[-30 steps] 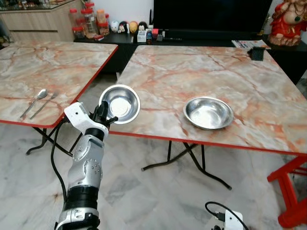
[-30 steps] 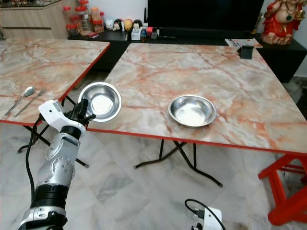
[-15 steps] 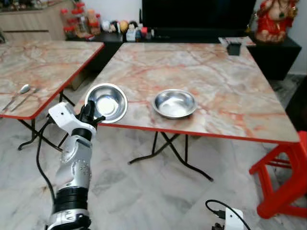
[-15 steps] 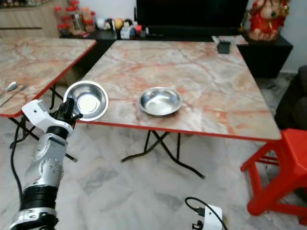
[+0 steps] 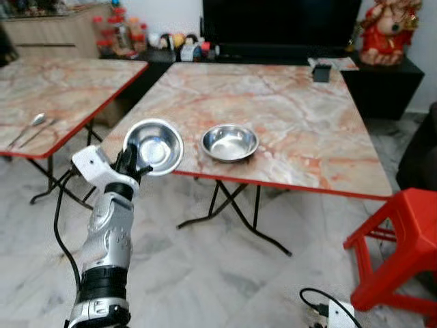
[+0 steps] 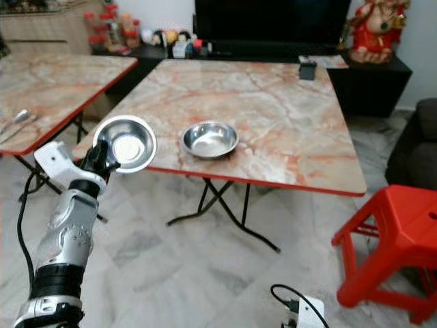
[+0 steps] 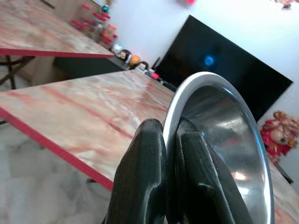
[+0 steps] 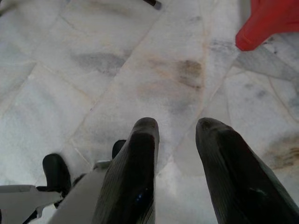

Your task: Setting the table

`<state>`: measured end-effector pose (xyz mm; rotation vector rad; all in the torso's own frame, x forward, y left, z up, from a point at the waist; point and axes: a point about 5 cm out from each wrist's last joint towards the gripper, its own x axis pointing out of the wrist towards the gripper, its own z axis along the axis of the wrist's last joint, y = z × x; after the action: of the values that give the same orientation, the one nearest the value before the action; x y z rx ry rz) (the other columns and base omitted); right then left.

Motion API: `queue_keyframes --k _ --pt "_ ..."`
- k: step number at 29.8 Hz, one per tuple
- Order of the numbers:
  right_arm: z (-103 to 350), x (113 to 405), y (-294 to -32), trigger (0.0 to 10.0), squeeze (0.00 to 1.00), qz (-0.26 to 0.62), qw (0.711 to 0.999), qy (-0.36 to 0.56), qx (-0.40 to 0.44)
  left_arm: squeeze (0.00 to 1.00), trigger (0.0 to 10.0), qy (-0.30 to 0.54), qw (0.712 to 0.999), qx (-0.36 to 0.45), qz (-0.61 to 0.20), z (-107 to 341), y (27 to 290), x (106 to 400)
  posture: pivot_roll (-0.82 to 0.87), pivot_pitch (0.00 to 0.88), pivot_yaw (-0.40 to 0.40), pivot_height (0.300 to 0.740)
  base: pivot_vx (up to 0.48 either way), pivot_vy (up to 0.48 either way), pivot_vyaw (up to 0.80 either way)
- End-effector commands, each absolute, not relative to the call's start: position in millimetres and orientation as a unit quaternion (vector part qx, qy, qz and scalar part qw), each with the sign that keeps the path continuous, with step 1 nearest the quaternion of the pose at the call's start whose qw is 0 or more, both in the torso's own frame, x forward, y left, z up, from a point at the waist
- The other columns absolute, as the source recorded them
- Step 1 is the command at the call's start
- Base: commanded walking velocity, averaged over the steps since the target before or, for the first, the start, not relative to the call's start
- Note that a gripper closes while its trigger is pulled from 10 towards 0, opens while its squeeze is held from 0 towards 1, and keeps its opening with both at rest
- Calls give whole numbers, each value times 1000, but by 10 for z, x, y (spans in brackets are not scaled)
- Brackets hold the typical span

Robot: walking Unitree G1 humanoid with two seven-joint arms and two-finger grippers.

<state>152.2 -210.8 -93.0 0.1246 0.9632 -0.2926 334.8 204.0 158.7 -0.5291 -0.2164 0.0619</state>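
The room had a pale grey marble floor [image 5: 205,273] and 2 folding tables with orange-veined marble tops edged in red. The nearer table [image 5: 287,116] stood in the middle on black crossed legs; the second table [image 5: 61,89] stood to its left, apart from it by a narrow gap.

The left gripper [image 5: 131,162] was raised at the near left corner of the middle table, its 2 black fingers [image 7: 145,172] pinched together on the rim of a steel bowl [image 5: 153,146]. The bowl was held tilted, its hollow facing the camera, over the table's near left edge; whether it touched the top could not be told. A second steel bowl [image 5: 230,142] sat upright on the same table, just right of the held one and close to the near edge.

On the left table lay a spoon [image 5: 33,126] and a fork [image 5: 45,126], side by side near its near edge.

Along the far wall ran a low dark cabinet carrying a large black television [image 5: 280,24], a row of small figures and jars [image 5: 113,37] with red lids, and a red and gold statue [image 5: 382,34] at the far right. A small black holder [image 5: 320,72] stood at the far edge of the middle table. A red plastic stool [image 5: 403,253] stood on the floor at the near right.

The right gripper [image 8: 175,140] hung low over the floor with its fingers apart, holding nothing.
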Motion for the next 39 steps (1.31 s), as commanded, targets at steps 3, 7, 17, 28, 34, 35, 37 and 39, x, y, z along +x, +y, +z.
queue_keyframes --k 3,7,17,28,34,35,37,39 --pt "-906 1565 -2131 10000 0 -142 879 452 58 0 10000 -118 959 -257 29 1653 2014 3379 -18 0 -13 725 91 0 -363" --pt "-894 1584 -2149 10000 0 -142 881 449 56 0 10000 -121 958 -257 33 1665 2016 3389 -19 0 -16 725 296 0 0" --pt "-879 1615 -2157 10000 0 -142 883 443 60 0 10000 -125 957 -257 36 1680 2023 3403 -19 0 -20 725 328 0 -168" --pt "-887 1603 -2148 10000 0 -142 882 446 57 0 10000 -130 957 -259 31 1700 2009 3417 -20 0 -20 725 333 0 0" --pt "-889 1601 -2144 10000 0 -143 881 448 56 0 10000 -130 956 -260 29 1707 1998 3423 -19 0 -21 725 332 0 0" --pt "-889 1601 -2143 10000 0 -143 881 448 56 0 10000 -131 956 -260 29 1710 1998 3424 -19 0 -21 725 334 0 0" --pt "-890 1601 -2142 10000 0 -142 881 448 56 0 10000 -133 956 -260 28 1719 1996 3425 -16 0 -24 725 332 0 0" --pt "-890 1601 -2141 10000 0 -141 881 448 56 0 10000 -133 956 -261 28 1722 1997 3424 -16 0 -24 725 332 0 0"
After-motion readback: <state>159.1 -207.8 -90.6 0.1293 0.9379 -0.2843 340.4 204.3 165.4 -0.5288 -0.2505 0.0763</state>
